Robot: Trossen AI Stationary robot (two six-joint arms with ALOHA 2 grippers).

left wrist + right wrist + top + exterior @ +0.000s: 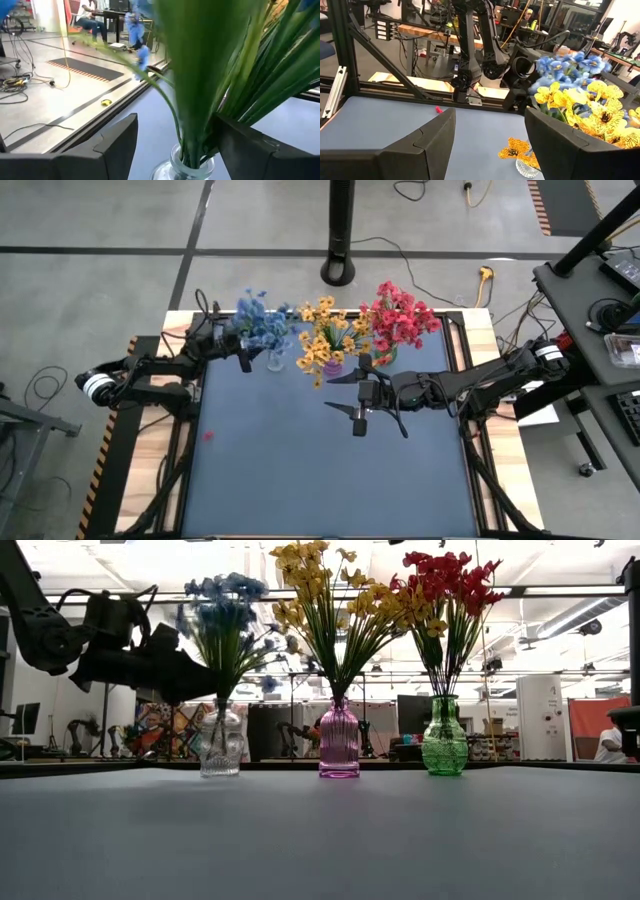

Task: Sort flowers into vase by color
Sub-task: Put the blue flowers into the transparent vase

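- Clear vase [221, 743] stands at the back of the table [300, 480] and holds the blue flowers [226, 600].
- Purple vase [338, 740], in the middle of the row, holds the yellow flowers [325, 590].
- Green vase [445, 737] holds the red flowers [445, 580].
- Left gripper [246, 352] is beside the clear vase, fingers spread wide on either side of the blue stems, gripping nothing.
- Right gripper [347, 392] hovers in front of the purple vase, wide open and empty.
- A small red bit [208, 435] lies alone on the table.
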